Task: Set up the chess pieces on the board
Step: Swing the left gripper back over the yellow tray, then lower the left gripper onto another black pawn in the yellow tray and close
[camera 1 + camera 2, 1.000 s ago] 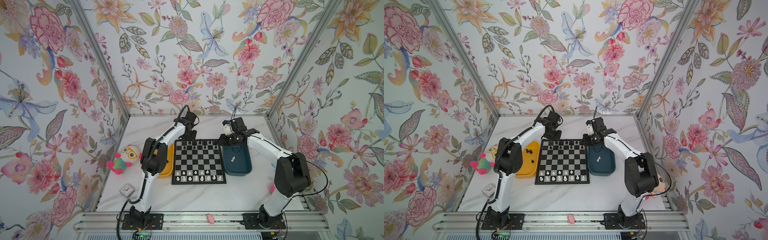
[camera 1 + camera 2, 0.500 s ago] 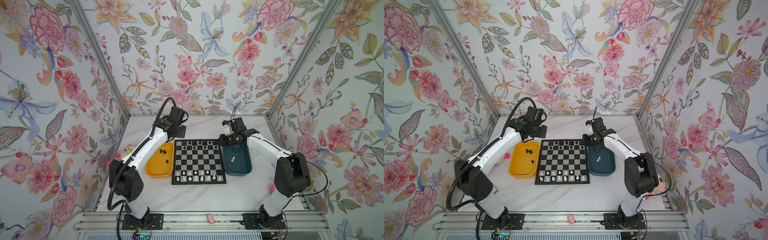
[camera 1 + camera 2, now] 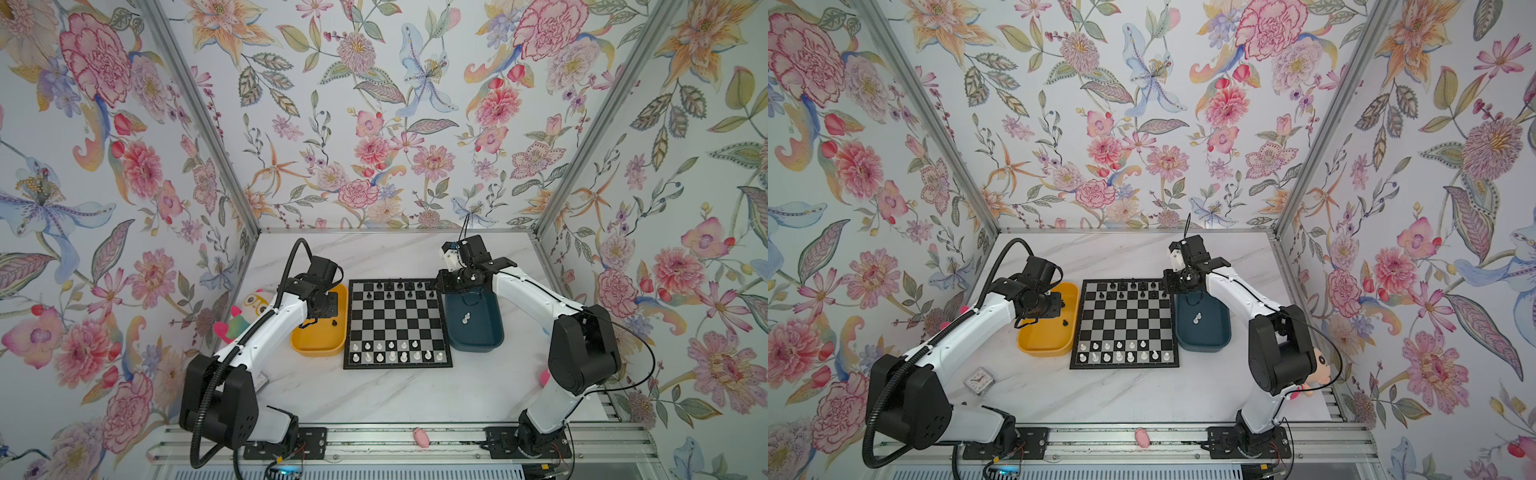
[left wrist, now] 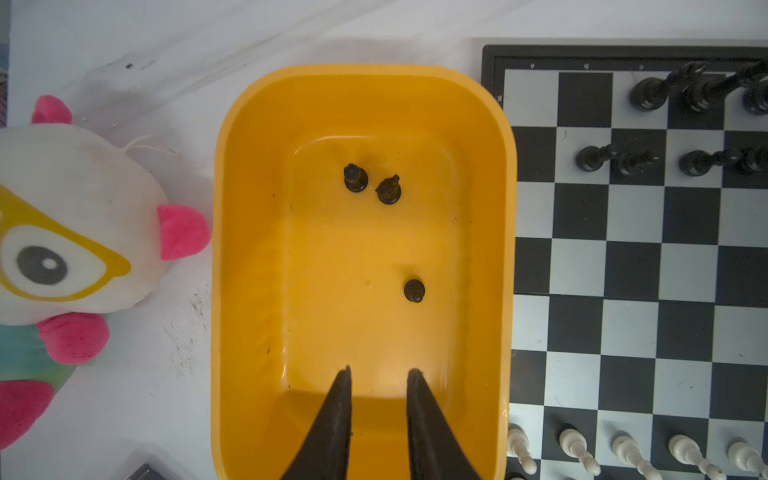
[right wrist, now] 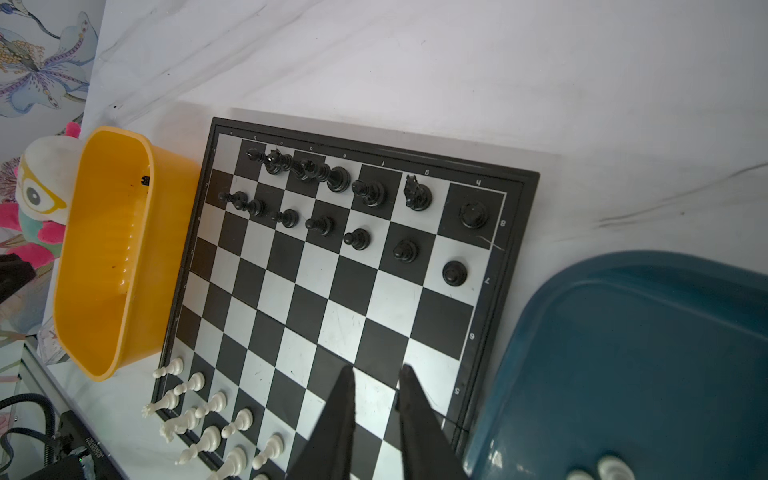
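**Both my hands empty, three black men in the yellow tray**

My left hand hangs over the rectangular yellow plastic tray. Its two dark fingers stand a narrow gap apart, with nothing between them. Three small black plastic chess pieces sit in that tray: two close together, and a third apart from them, nearer my fingertips.

The flat square chessboard with black and silver-grey squares lies on the white marble desk. In both top views the yellow tray is close against its left side and the dark blue plastic tray close against its right.

More black chess pieces fill most of the board's two far rows. The corner square next to the yellow tray shows bare. White plastic chess pieces stand in the two near rows. Two more white pieces rest inside the blue tray, touching or nearly so.

My right hand is held above the board's edge on the blue tray's side, toward the far corner in both top views. Its fingers are also only slightly parted and it grips nothing.

A white plush toy with yellow glasses and pink ears sits on the desk just beside the yellow tray, on the side away from the board.
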`<action>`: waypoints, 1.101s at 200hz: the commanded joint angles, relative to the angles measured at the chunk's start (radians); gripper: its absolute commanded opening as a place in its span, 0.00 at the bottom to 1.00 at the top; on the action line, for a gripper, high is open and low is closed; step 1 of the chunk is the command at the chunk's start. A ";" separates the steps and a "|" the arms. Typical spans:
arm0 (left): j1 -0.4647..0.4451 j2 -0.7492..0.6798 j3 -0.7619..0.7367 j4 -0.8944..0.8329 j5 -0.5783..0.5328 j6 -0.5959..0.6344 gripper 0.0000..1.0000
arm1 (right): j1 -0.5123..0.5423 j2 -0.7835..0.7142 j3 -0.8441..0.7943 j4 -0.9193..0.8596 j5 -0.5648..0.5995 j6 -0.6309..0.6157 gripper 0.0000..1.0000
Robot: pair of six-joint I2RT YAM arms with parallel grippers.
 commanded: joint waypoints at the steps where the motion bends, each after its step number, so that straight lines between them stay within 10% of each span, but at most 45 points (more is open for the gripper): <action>1: 0.011 0.028 -0.032 0.061 0.049 -0.011 0.25 | 0.014 -0.015 0.031 -0.031 0.021 0.007 0.21; 220: 0.051 0.211 -0.117 0.231 0.139 -0.001 0.24 | 0.028 0.036 0.072 -0.053 0.023 0.004 0.21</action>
